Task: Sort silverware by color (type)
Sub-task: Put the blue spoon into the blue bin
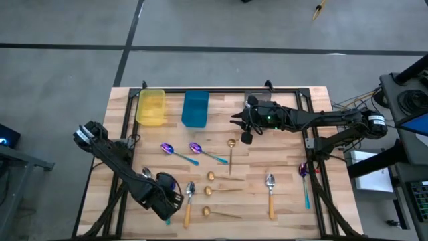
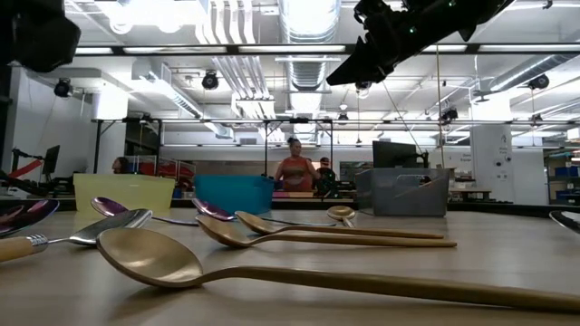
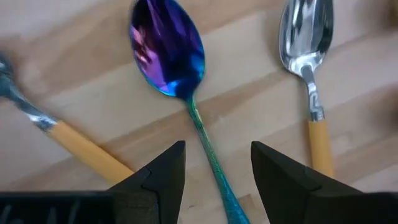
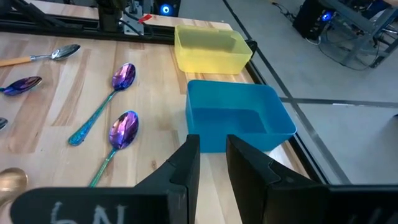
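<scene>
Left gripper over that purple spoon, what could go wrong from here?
1. The left gripper is open, astride the thin teal handle of the iridescent purple spoon; a handle lying this flat could slip out as the fingers close.
2. Two orange-handled silver spoons lie close on either side; a finger might nudge one on descent.
3. The right gripper hangs near the blue rectangular bin, possibly crowding a drop-off there.
</scene>
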You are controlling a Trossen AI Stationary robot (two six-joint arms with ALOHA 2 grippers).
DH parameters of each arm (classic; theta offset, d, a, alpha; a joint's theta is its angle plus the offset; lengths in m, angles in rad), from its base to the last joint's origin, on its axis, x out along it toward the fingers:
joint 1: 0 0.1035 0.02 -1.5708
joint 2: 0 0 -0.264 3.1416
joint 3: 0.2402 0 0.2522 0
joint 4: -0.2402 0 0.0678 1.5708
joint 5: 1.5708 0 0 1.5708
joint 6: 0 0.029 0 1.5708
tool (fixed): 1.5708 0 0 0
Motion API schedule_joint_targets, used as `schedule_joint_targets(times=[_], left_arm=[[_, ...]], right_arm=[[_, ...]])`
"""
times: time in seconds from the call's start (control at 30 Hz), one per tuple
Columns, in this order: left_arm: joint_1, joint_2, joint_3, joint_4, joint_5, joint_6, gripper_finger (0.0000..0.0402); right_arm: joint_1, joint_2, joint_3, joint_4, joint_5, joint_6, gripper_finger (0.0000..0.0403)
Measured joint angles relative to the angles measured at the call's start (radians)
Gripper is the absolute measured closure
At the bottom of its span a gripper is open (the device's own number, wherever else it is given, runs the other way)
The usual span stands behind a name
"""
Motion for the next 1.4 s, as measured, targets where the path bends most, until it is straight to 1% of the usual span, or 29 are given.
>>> schedule_joint_targets(times=[0.1,0.23,0.4,0.43,0.57,0.63,0.9,1.03,1.37,1.4], left_arm=[[-0.002,0.000,-0.023,0.033,0.000,-0.006,0.0239],[-0.003,0.000,-0.043,0.036,0.000,-0.023,0.0239],[-0.003,0.049,-0.045,0.087,0.003,-0.018,0.0239],[-0.004,0.061,-0.045,0.101,0.009,-0.015,0.0239],[-0.004,0.115,-0.043,0.113,0.085,0.001,0.0239],[-0.005,0.127,-0.040,0.113,0.099,0.006,0.0239],[-0.006,0.136,-0.039,0.112,0.100,0.011,0.0244],[-0.006,0.138,-0.040,0.106,0.101,0.011,0.0271],[-0.006,0.139,-0.041,0.075,0.101,-0.015,0.0387],[-0.006,0.139,-0.041,0.076,0.101,-0.015,0.0393]], right_arm=[[0.000,0.000,0.000,0.000,0.000,0.000,0.0335],[0.000,0.000,0.000,0.000,0.000,0.000,0.0335],[0.000,0.000,0.000,0.000,0.000,0.000,0.0335],[0.000,0.000,0.000,0.000,0.000,0.000,0.0335],[0.000,0.000,0.000,0.000,0.000,0.000,0.0335],[0.000,0.000,0.000,0.000,0.000,0.000,0.0335],[0.000,0.000,0.000,0.001,0.000,0.000,0.0335],[0.000,0.000,0.000,0.000,0.000,0.000,0.0335],[0.000,0.000,0.000,0.000,0.000,0.000,0.0335],[0.000,0.000,0.000,0.000,0.000,0.000,0.0335]])
